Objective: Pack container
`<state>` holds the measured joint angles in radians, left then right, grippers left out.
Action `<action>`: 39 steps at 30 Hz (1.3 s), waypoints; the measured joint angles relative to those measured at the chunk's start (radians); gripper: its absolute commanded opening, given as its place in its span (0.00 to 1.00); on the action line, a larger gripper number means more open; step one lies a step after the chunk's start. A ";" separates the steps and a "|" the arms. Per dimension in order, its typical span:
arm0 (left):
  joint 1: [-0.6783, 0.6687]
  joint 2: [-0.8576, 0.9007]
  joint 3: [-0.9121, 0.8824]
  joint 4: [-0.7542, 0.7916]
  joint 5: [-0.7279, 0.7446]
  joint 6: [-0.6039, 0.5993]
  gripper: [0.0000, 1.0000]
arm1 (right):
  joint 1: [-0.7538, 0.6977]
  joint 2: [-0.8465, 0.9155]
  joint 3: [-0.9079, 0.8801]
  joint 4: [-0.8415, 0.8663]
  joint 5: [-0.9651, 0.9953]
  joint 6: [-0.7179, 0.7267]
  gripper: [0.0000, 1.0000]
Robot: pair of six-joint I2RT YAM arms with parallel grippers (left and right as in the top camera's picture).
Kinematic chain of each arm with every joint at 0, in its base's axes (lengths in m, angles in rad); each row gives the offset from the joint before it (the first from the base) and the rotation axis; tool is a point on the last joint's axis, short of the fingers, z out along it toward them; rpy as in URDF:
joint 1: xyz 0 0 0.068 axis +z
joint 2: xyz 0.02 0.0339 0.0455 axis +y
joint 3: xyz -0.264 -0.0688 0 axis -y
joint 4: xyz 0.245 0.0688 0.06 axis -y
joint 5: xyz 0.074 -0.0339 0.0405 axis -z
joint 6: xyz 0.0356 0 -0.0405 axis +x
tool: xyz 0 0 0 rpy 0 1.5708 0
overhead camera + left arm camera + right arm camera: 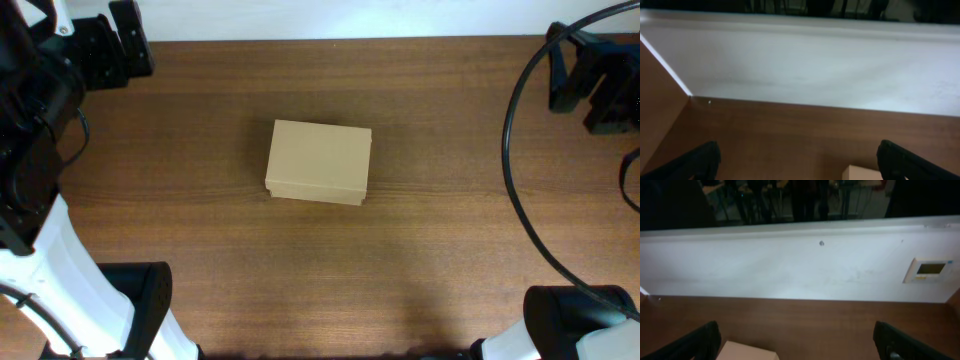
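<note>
The container (319, 161) is a plain tan cardboard box with its flap lid shut, lying in the middle of the wooden table. A corner of it shows in the left wrist view (862, 173) and in the right wrist view (747, 351). My left gripper (800, 162) is open and empty, raised at the far left corner of the table (115, 45), well away from the box. My right gripper (797, 342) is open and empty, raised at the far right (600, 85), also far from the box.
A white wall panel (805, 65) runs along the table's far edge. A small white device with a display (927, 270) hangs on it at the right. A black cable (515, 150) loops over the table's right side. The arm bases (130, 300) stand at the front corners.
</note>
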<state>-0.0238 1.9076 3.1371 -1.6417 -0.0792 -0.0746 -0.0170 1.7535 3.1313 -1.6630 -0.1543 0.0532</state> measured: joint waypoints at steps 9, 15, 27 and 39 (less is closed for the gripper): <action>0.000 0.000 0.000 -0.043 0.000 0.000 1.00 | 0.000 0.000 0.000 -0.029 0.000 0.000 0.99; 0.000 0.000 0.000 -0.042 0.000 0.000 1.00 | 0.000 0.000 0.000 -0.029 0.000 0.000 0.99; 0.000 0.000 0.000 -0.043 0.000 0.000 1.00 | 0.000 0.000 0.000 -0.029 0.000 0.000 0.99; 0.000 0.000 0.000 -0.043 0.000 0.000 1.00 | 0.000 -0.050 -0.068 0.027 0.000 0.048 0.99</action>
<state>-0.0238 1.9076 3.1371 -1.6844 -0.0792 -0.0746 -0.0170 1.7039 3.0638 -1.6363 -0.1539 0.1017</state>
